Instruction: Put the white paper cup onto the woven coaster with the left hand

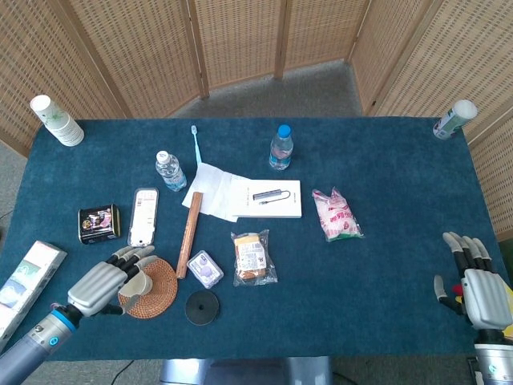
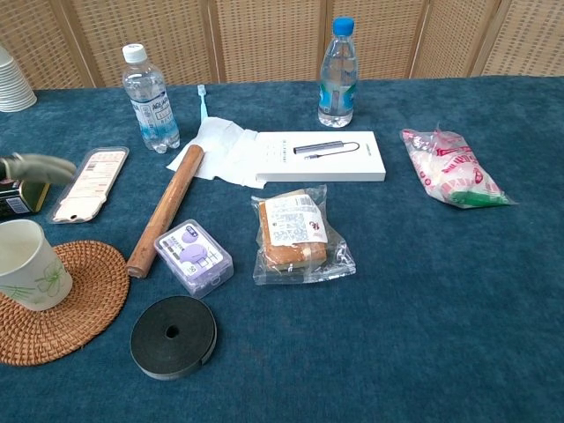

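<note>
The white paper cup (image 2: 28, 264) with a green leaf print stands upright on the round woven coaster (image 2: 70, 308), toward its left side. In the head view the cup (image 1: 143, 282) shows just right of my left hand (image 1: 100, 285), on the coaster (image 1: 161, 289). That hand holds nothing and its fingers are spread. In the chest view only one fingertip of the left hand (image 2: 35, 165) shows, above the cup and apart from it. My right hand (image 1: 484, 293) hovers at the table's front right with its fingers extended and nothing in them.
A black tape roll (image 2: 173, 336), a purple box (image 2: 193, 256) and a wooden stick (image 2: 165, 211) lie just right of the coaster. A dark tin (image 1: 99, 224) and a flat white pack (image 2: 89, 181) sit behind it. Bottles, a white box and snack bags lie farther off.
</note>
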Action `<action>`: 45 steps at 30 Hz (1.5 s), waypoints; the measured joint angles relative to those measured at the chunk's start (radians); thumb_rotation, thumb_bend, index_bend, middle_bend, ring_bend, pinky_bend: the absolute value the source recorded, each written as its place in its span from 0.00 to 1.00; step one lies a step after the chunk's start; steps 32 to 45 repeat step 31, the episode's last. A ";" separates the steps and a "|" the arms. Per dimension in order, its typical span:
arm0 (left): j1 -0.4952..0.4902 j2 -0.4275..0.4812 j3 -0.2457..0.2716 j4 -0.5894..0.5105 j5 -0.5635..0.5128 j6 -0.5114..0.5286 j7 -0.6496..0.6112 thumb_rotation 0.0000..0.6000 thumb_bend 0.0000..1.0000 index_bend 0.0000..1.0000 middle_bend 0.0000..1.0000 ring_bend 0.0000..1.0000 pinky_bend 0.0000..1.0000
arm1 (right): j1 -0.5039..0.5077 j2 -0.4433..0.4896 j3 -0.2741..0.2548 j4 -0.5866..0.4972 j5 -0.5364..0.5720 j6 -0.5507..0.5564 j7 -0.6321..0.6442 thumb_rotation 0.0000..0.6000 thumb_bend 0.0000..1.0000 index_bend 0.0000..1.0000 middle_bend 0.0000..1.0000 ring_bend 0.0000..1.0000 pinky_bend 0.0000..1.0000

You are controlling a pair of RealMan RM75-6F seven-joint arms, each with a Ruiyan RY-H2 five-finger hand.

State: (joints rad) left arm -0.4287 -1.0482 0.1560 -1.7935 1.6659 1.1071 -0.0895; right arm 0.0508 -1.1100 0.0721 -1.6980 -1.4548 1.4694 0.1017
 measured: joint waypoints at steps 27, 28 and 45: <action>0.407 0.080 -0.039 0.093 -0.143 0.527 -0.178 0.92 0.50 0.00 0.00 0.00 0.00 | 0.001 -0.044 0.014 0.007 0.005 0.035 -0.164 1.00 0.52 0.04 0.00 0.00 0.00; 0.410 0.079 -0.042 0.095 -0.143 0.527 -0.181 0.92 0.50 0.00 0.00 0.00 0.00 | 0.002 -0.045 0.015 0.006 0.004 0.035 -0.165 1.00 0.52 0.04 0.00 0.00 0.00; 0.412 0.079 -0.051 0.097 -0.140 0.522 -0.183 0.91 0.50 0.00 0.00 0.00 0.00 | 0.003 -0.048 0.016 0.004 0.001 0.036 -0.165 1.00 0.51 0.04 0.00 0.00 0.00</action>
